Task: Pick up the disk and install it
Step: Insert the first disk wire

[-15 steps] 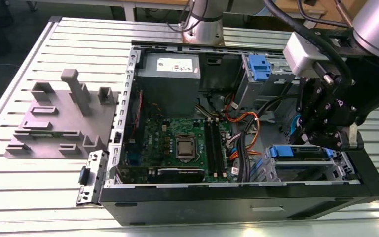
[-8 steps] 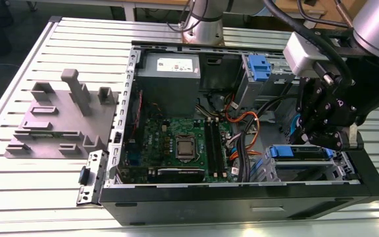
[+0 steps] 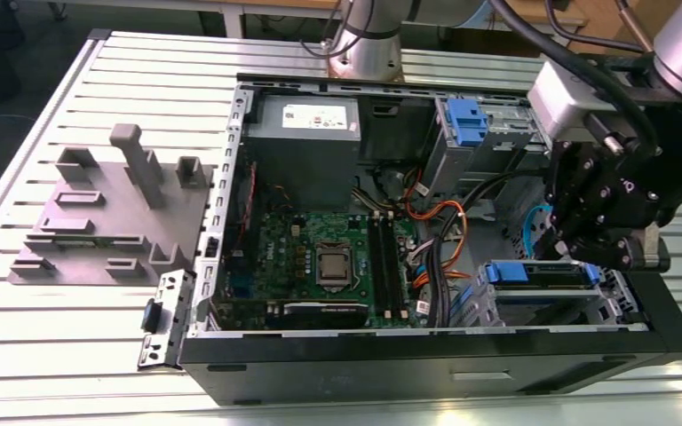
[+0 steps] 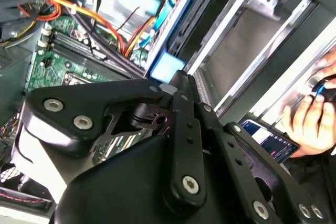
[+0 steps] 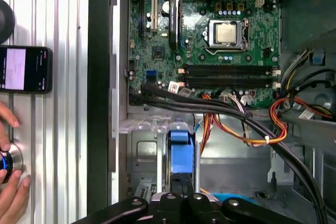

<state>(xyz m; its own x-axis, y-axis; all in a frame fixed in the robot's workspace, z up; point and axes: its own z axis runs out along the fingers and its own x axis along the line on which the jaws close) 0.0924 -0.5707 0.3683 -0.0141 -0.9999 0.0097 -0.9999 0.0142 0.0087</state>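
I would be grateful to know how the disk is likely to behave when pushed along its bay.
The disk looks stiff, with its moulded blue frame, so it should hardly flex. Standing edge-on inside the metal bay, it should slide rather than tip. Its plastic handle may give slightly.

— How many things do we count around the open computer case [image 3: 436, 355]?

— We count one motherboard [image 3: 317, 257] inside it, one grey power supply [image 3: 305, 133] and two blue carrier handles [image 3: 465, 120] [image 3: 539, 272].

— And outside the case?

— One grey fixture block [image 3: 92, 222] on the surface [image 3: 33, 355], one phone [image 5: 24, 70], two hands [image 5: 11, 195].
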